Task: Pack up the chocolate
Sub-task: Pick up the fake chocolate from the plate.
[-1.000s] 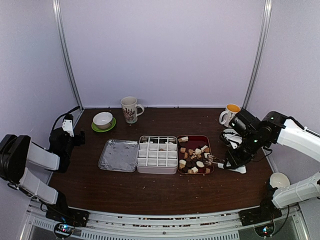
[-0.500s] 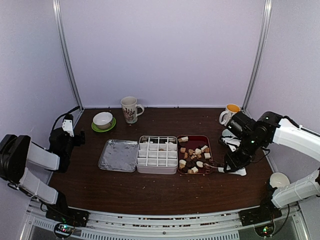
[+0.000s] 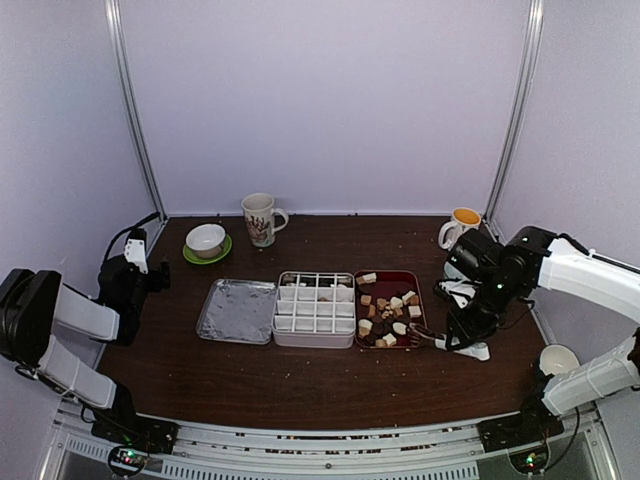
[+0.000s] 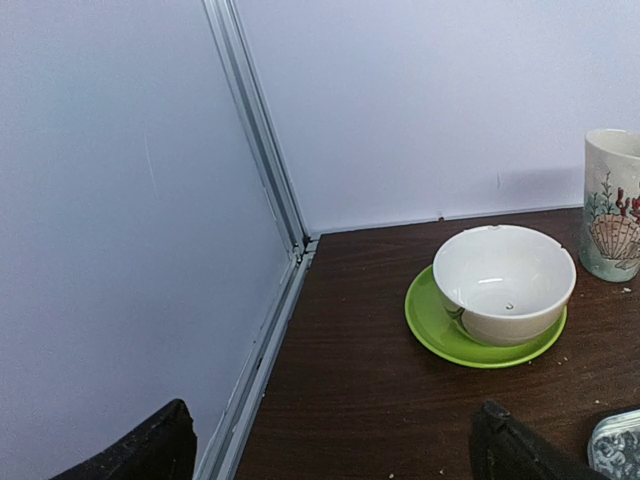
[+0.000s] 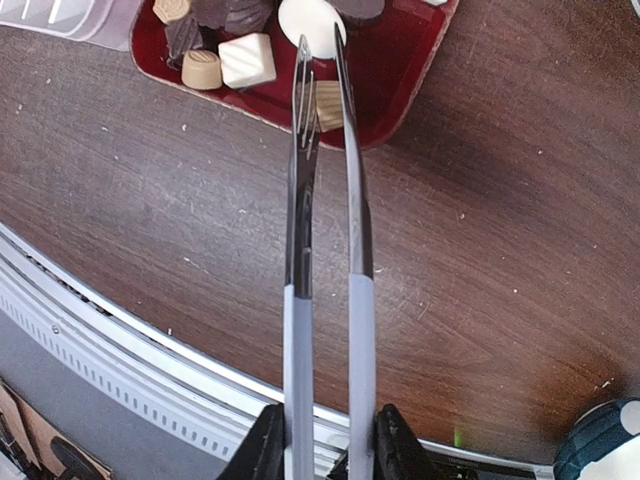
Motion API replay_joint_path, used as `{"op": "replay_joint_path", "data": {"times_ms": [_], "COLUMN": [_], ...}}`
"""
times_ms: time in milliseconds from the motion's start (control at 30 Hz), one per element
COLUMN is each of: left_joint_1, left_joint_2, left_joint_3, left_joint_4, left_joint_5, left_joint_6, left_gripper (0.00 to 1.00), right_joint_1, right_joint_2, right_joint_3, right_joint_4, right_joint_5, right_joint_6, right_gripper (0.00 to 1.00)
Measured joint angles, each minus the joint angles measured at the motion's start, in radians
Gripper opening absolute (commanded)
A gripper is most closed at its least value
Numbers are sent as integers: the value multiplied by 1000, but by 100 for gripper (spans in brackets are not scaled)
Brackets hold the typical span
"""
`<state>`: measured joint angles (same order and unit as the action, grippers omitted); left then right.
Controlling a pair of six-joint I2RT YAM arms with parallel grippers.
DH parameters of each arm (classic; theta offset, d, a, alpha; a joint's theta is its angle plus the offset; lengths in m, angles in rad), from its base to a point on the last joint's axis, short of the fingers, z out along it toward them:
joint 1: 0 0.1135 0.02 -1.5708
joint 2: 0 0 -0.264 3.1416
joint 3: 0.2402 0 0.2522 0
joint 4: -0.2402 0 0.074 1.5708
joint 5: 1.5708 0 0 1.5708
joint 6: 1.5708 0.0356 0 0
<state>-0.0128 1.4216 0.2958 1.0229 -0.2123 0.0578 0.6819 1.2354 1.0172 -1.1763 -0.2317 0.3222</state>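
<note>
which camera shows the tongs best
Right wrist: the tongs fill the frame, both blades sharp, tips reaching into the red tray. Top external shows them tiny by the tray; left wrist doesn't show them.

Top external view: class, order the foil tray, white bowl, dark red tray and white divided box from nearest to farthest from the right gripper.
1. Dark red tray, just left of the right gripper.
2. White divided box, centre.
3. Foil tray, left of the box.
4. White bowl, far back left.
</note>
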Motion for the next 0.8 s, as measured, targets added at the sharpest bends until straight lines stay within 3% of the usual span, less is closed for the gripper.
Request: {"op": "replay_joint_path", "data": {"times_ms": [800], "left_joint_1": [0], "left_joint_2": [0], "left_joint_3": [0], "left_joint_4": [0], "left_joint_5": [0], "left_joint_6": [0], "left_gripper": [98], "right_joint_1": [-15], "right_joint_2": [0], "right_joint_3": [77], "right_joint_4": [45], "right_joint_5": [15], "right_joint_6": [-2], "right_gripper": [22]}}
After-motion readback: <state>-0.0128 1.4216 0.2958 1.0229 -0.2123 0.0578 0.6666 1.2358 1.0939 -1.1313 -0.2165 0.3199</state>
